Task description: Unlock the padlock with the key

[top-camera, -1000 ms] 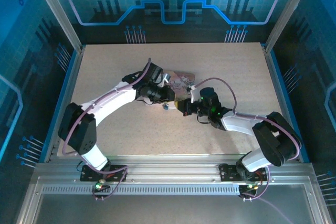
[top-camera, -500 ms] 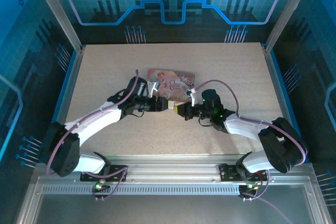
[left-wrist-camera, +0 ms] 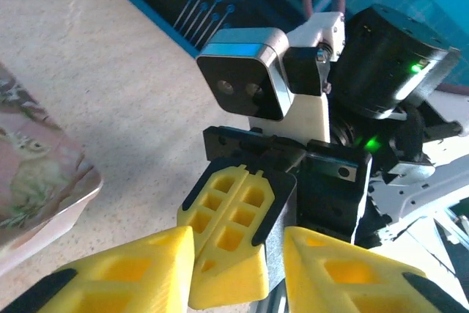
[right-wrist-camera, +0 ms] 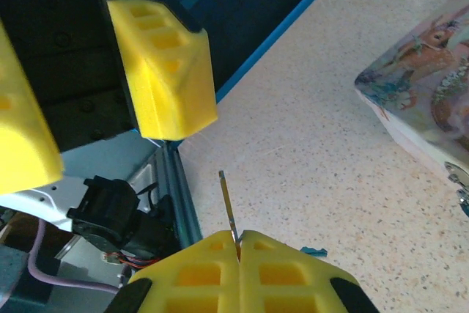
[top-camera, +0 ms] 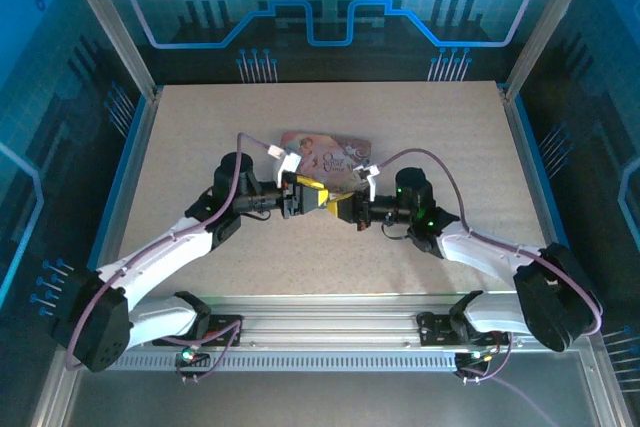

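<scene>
Where the table (top-camera: 200,137) stands: same as a second ago; its speckled top is bare in wide bands to the left, to the right and on the near side of the place where the arms meet. The blue side strips and the metal rail at the near edge are well apart from that place.
Left arm (top-camera: 170,247): a second ago its elbow was raised and its wrist hung over the pink tin (top-camera: 325,150); now it is stretched out from the near left corner toward the middle.
Right arm (top-camera: 490,247): also stretched out more than before, with its elbow further toward the near right corner.
Pink tin: same place. The left arm half covered it before and now its lid shows almost whole. It lies just behind the meeting place, so there is little room on the far side.
Left gripper (top-camera: 312,190): jaws apart, nothing held. It faces the right gripper (right-wrist-camera: 238,240) tip to tip.
Right gripper: jaws pressed together, pinching the key (right-wrist-camera: 228,207).
Key: a thin grey blade standing out from the right fingertips. It points toward the gap of the left gripper, near one left finger (right-wrist-camera: 165,64) but apart from it.
Small bluish piece (right-wrist-camera: 313,252): on the table just beside the right gripper. I cannot tell what it is.
</scene>
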You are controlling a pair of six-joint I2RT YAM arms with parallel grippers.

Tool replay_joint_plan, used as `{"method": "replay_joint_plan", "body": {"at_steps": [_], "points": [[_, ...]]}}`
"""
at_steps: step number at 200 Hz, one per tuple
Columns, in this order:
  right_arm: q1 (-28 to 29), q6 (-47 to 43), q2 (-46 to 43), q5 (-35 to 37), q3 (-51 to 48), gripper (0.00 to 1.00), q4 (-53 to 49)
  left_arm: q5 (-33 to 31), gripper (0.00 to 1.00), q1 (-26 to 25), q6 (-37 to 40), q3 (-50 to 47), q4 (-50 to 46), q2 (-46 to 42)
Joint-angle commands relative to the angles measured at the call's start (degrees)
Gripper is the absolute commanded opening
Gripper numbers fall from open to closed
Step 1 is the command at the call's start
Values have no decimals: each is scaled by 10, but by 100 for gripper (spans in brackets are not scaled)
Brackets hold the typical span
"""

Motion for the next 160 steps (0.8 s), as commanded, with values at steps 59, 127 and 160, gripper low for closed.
{"method": "replay_joint_plan", "body": {"at_steps": [59,127,160], "points": [[7,23,-35,-22,15,0,19,38,35,6,-11,-19,44,22],[23,15,-40,-17,24,0,7,68,14,7,-28,-18,82,49],[24,12,-45,4,27,0,-10,76,0,7,-30,-21,87,48]]}}
